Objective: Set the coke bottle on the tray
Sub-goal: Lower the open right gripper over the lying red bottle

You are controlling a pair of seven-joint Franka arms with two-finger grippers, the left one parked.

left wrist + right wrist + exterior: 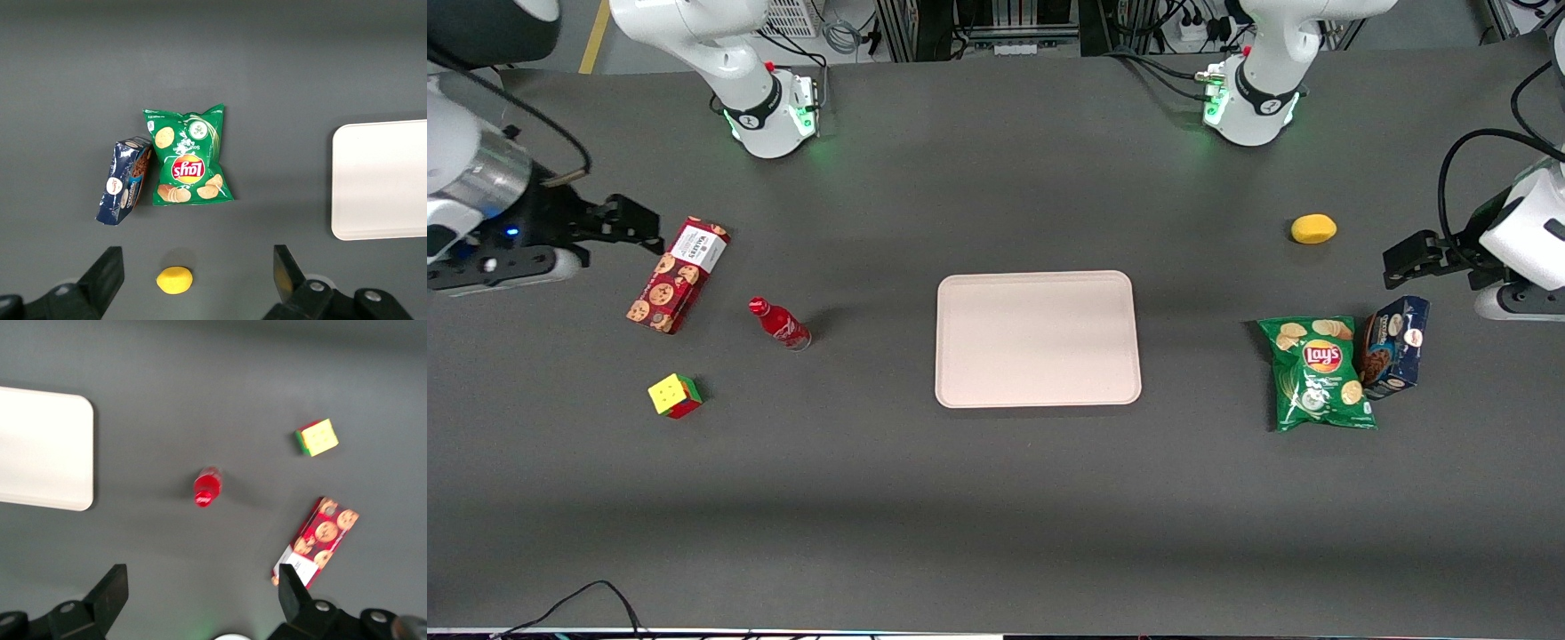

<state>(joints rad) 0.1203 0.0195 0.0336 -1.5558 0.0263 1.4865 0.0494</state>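
- One coke bottle [779, 323], small and red, left of centre in the front view.
- One tray [1037, 339], pale beige-pink, at the centre of the front view.
- One red cookie box [678, 275], upper left of the bottle in the front view.
- One puzzle cube [674, 396], lower left of the front view.
- One green chip bag [1319, 372], right side of the front view.
- One dark blue cookie box [1394, 346], touching the chip bag's right edge.
- One yellow lemon [1313, 228], upper right of the front view.
- One working gripper [636, 224], at the left edge of the front view, its fingers spread apart.
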